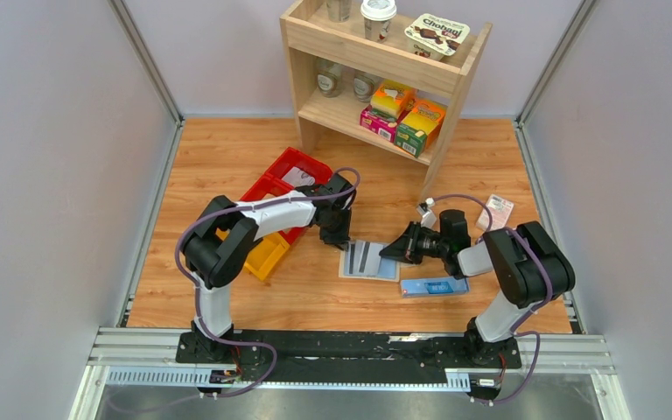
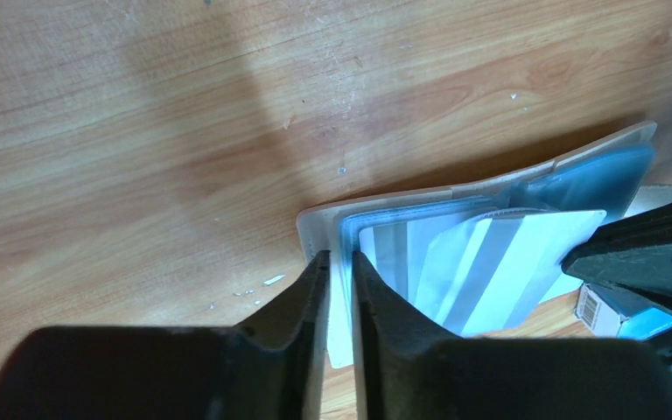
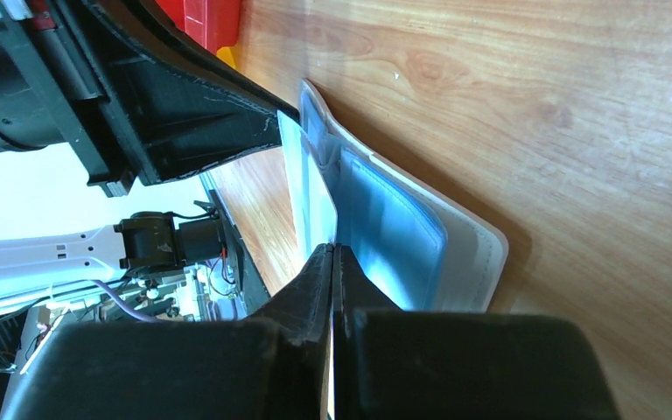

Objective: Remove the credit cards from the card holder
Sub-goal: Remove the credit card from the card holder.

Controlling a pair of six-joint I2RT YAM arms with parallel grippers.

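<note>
Nearest the arm bases, a long blue box point(image 1: 435, 286) lies at 5 o'clock from the card holder point(image 1: 369, 260). The holder lies open on the wooden table point(image 1: 315, 302) between the two arms. The left gripper point(image 2: 339, 273) is slightly open around the holder's edge near its 10 o'clock corner. At 3 o'clock, the right gripper point(image 3: 333, 255) is clenched on a striped credit card point(image 2: 490, 280), raised off the blue lining. Farther off, red bins point(image 1: 284, 179) sit at 10 o'clock and a wooden shelf point(image 1: 385, 61) stands at 12.
</note>
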